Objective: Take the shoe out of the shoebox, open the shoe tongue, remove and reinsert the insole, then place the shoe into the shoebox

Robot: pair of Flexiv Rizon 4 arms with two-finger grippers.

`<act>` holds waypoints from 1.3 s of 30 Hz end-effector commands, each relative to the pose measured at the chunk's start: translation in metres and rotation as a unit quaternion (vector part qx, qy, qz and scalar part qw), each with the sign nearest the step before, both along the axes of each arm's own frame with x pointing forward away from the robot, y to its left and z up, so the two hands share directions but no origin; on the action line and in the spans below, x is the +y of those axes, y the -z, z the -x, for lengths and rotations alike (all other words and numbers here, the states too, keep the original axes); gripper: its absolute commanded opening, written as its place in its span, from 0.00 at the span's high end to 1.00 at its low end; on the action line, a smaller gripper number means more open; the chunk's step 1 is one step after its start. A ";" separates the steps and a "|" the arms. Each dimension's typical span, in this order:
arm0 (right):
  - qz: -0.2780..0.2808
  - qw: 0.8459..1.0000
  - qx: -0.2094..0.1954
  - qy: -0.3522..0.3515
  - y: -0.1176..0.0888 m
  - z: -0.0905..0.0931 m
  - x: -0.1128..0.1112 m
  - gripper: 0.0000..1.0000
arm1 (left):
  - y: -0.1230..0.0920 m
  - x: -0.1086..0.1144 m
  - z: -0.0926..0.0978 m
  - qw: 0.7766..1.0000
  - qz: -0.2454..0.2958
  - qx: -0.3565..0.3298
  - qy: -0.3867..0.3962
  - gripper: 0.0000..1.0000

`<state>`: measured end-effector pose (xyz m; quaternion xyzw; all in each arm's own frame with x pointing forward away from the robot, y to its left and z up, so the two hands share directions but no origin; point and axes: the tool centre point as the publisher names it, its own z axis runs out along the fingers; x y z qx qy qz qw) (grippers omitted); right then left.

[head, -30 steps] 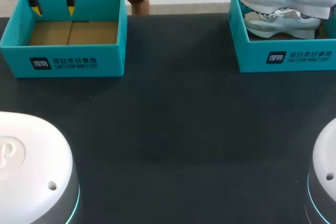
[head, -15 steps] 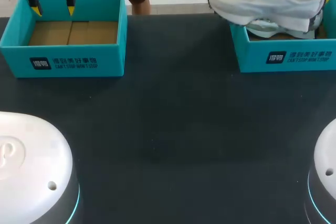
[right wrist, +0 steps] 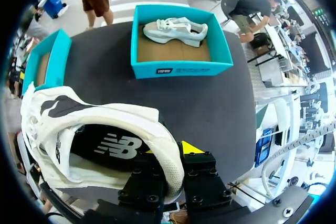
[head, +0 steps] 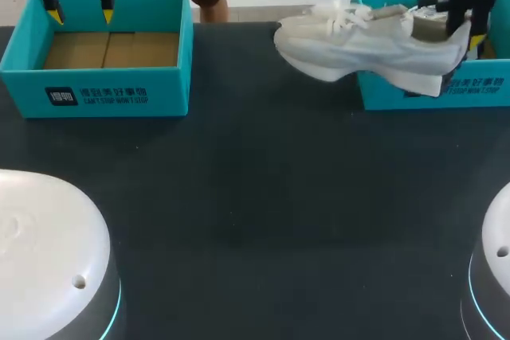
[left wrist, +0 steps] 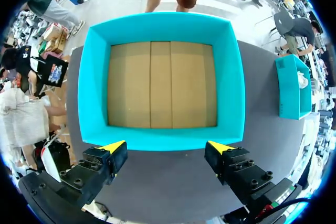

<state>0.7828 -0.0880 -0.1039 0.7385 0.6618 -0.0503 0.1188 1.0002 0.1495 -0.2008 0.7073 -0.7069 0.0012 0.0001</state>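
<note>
The first step, taking the shoe out, is nearly done. The right gripper [head: 466,36] is clamped on the heel collar of the white shoe [head: 366,41]. The right wrist view shows one finger inside the collar and the other outside against the heel. In the head view the shoe sits at about 1 o'clock on the desk [head: 263,197]. Its heel is in front of the right shoebox [head: 490,93] and its toe points toward 9 o'clock, past the box's near corner. The shoe seems to hang clear of the desk, sole down and roughly level, though I cannot be sure of the gap under it. A second shoe [right wrist: 173,30] lies in the box, along its far wall.

The left gripper [head: 81,15] hovers at 11 o'clock over the far rim of the left shoebox [head: 96,93]. Its fingers are spread wide and hold nothing, and the box under it shows only its bare cardboard floor.

The next move, as I judge it, is to bring the shoe toward the middle of the desk and set it down flat on its sole. The heel grip should be kept firm so the toe does not dip or swing. The left arm would then have to come across from 11 o'clock to reach the tongue, so the shoe should land where both arms can work on it.
</note>
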 end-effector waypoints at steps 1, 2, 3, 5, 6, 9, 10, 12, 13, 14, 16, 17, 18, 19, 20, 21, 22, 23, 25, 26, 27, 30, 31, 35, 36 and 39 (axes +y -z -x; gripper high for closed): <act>0.001 1.000 -0.013 -0.002 -0.001 0.004 0.001 1.00 | 0.000 0.000 0.000 1.000 0.000 0.000 0.000 0.00; 0.001 1.000 -0.013 -0.002 -0.001 0.004 0.001 1.00 | 0.000 0.000 0.000 1.000 0.000 0.000 0.000 0.00; 0.001 1.000 -0.013 -0.002 -0.001 0.004 0.001 1.00 | 0.000 0.000 0.000 1.000 0.000 0.000 0.000 0.00; 0.001 1.000 -0.013 -0.002 -0.001 0.004 0.001 1.00 | 0.000 0.000 0.000 1.000 0.000 0.000 0.000 0.00; 0.001 1.000 -0.013 -0.002 -0.001 0.004 0.001 1.00 | 0.000 0.000 0.000 1.000 0.000 0.000 0.000 0.00; 0.001 1.000 -0.013 -0.002 -0.001 0.004 0.001 1.00 | 0.000 0.000 0.000 1.000 0.000 0.000 0.000 0.00; 0.001 1.000 -0.013 -0.002 -0.001 0.004 0.001 1.00 | 0.000 0.000 0.000 1.000 0.000 0.000 0.000 0.00; 0.001 1.000 -0.013 -0.002 -0.001 0.004 0.001 1.00 | 0.000 0.000 0.000 1.000 0.000 0.000 0.000 0.00; 0.001 1.000 -0.013 -0.002 -0.001 0.004 0.001 1.00 | 0.000 0.000 0.000 1.000 0.000 0.000 0.000 0.00; 0.016 1.000 -0.007 -0.012 0.004 0.009 0.013 1.00 | 0.000 0.000 0.000 1.000 0.000 0.000 0.000 0.00; 0.023 0.999 -0.005 -0.028 0.019 0.025 0.042 1.00 | 0.000 0.000 0.000 1.000 0.000 0.000 0.000 0.00; 0.031 0.999 -0.009 -0.028 0.025 0.032 0.054 1.00 | 0.000 0.000 0.000 1.000 0.000 0.000 0.000 0.00; 0.036 0.999 -0.011 -0.034 0.031 0.037 0.063 1.00 | 0.000 0.000 0.000 1.000 0.000 0.000 0.000 0.00; 0.037 0.999 -0.010 -0.037 0.036 0.042 0.071 1.00 | 0.000 0.000 0.000 1.000 0.000 0.000 0.000 0.00; 0.032 0.999 -0.014 -0.031 0.042 0.047 0.080 1.00 | 0.000 0.000 0.000 1.000 0.000 0.000 0.000 0.00; 0.035 0.998 -0.012 -0.045 0.050 0.056 0.094 1.00 | 0.000 0.000 0.000 1.000 0.000 0.000 0.000 0.00; 0.031 0.998 -0.014 -0.048 0.054 0.060 0.101 1.00 | 0.000 0.000 0.000 1.000 0.000 0.000 0.000 0.00; 0.024 0.998 -0.016 -0.048 0.058 0.064 0.108 1.00 | 0.000 0.000 0.000 1.000 0.000 0.000 0.000 0.00; 0.038 0.997 -0.015 -0.060 0.070 0.074 0.121 1.00 | 0.000 0.000 0.000 1.000 0.000 0.000 0.000 0.00; 0.042 0.997 -0.013 -0.063 0.075 0.077 0.125 1.00 | 0.000 0.000 0.000 1.000 0.000 0.000 0.000 0.00; 0.045 0.997 -0.014 -0.063 0.083 0.081 0.130 1.00 | 0.000 0.000 0.000 1.000 0.000 0.000 0.000 0.00; 0.056 0.996 -0.010 -0.068 0.099 0.088 0.137 1.00 | 0.000 0.000 0.000 1.000 0.000 0.000 0.000 0.00; 0.053 0.996 -0.008 -0.072 0.103 0.089 0.139 1.00 | 0.000 0.000 0.000 1.000 0.000 0.000 0.000 0.00; 0.051 0.995 -0.002 -0.082 0.128 0.095 0.144 1.00 | 0.000 0.000 0.000 1.000 0.000 0.000 0.000 0.00; 0.058 0.994 0.004 -0.088 0.136 0.097 0.144 1.00 | 0.000 0.000 0.000 1.000 0.000 0.000 0.000 0.00; 0.042 0.995 0.005 -0.093 0.153 0.099 0.144 1.00 | 0.000 0.000 0.000 1.000 0.000 0.000 0.000 0.00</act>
